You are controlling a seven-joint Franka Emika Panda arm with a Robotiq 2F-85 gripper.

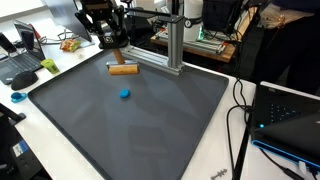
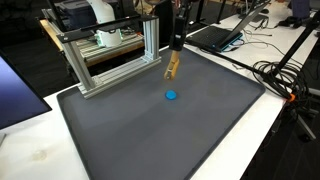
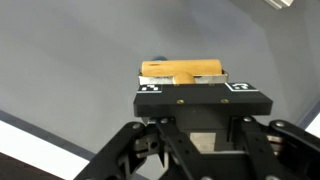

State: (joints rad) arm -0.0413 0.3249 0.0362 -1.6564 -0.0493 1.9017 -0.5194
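Observation:
A wooden roller with a handle is held level well above the dark mat (image 1: 150,130), close to the aluminium frame. My gripper (image 1: 110,36) comes down on it from above and is shut on it. In an exterior view the roller (image 2: 172,66) hangs directly under the gripper (image 2: 176,51). In the wrist view the roller (image 3: 183,70) shows just past the black tagged plate (image 3: 195,95), which hides the fingertips. A small blue disc (image 1: 124,95) rests on the mat a short way off, and it peeks out behind the roller (image 3: 155,57) in the wrist view.
An aluminium frame (image 1: 170,45) stands at the mat's far edge beside the roller. Laptops (image 1: 290,115) and cables (image 2: 280,75) lie on the white table around the mat. A green cup and clutter (image 1: 25,65) sit at one side.

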